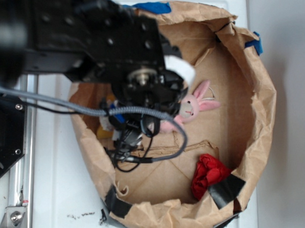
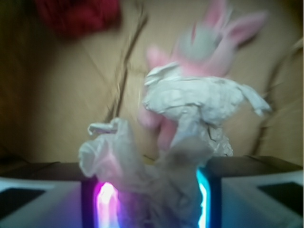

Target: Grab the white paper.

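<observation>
On the white bench [image 1: 51, 190] sits a wide brown paper bag [image 1: 255, 99], its rim rolled down and patched with black and blue tape, forming a shallow basin that holds everything else. Above its left half hangs the robot arm [image 1: 95, 34], a black mass with a grey cable looping down across the opening, hiding most of what lies beneath it from the exterior view. Past the arm's edge the pink plush bunny [image 1: 196, 103] lies near the middle of the bag floor, ears pointing right, and a red crumpled cloth [image 1: 208, 174] rests well apart from it near the lower right wall. A bit of yellow shows under the arm at the left, too hidden to name. The wrist view gives the task's state more plainly: the claw [image 2: 154, 199] is clenched on the white paper [image 2: 190, 102], the lower folds of the wrinkled wad pinched between the two lit fingers [image 2: 211, 190] while the upper part spreads out ahead of them, overlapping the bunny [image 2: 213, 42] behind it. Whether the paper touches the bunny or merely sits in front of it cannot be told. The grab itself looks done; what remains, by this judgement, is lifting the wad clear without dragging the toy along.
</observation>
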